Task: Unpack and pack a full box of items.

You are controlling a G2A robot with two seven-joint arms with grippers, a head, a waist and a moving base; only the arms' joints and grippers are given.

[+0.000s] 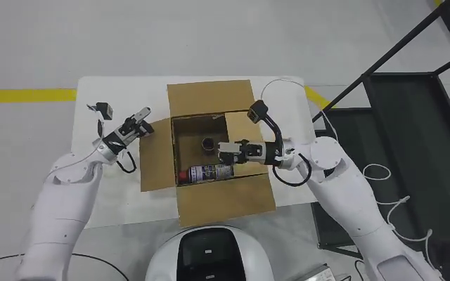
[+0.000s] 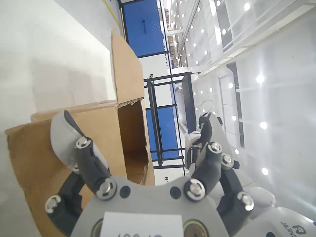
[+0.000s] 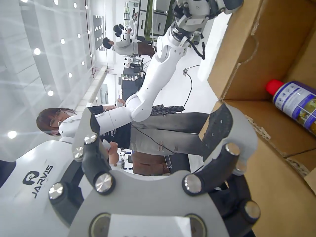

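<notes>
Box (image 1: pixel 211 98), flaps spread, on the table (image 1: pixel 105 91); a spray bottle (image 1: pixel 205 172) and a dark round item (image 1: pixel 209 144) lie inside, so unpacking seems unfinished; my right gripper (image 1: pixel 222 152) hangs above them, fingers wide apart, empty; my left gripper (image 1: pixel 143 121), likewise spread and empty, beside a flap.

A white rectangular counter (image 1: pixel 112 91) stands on a pale grey floor (image 1: pixel 211 35). A yellow tape stripe (image 1: pixel 35 95) runs along the floor off the counter's left end. Just off its right end sits a black metal rack (image 1: pixel 401 105), with loose white cable (image 1: pixel 376 170) trailing over it.
</notes>
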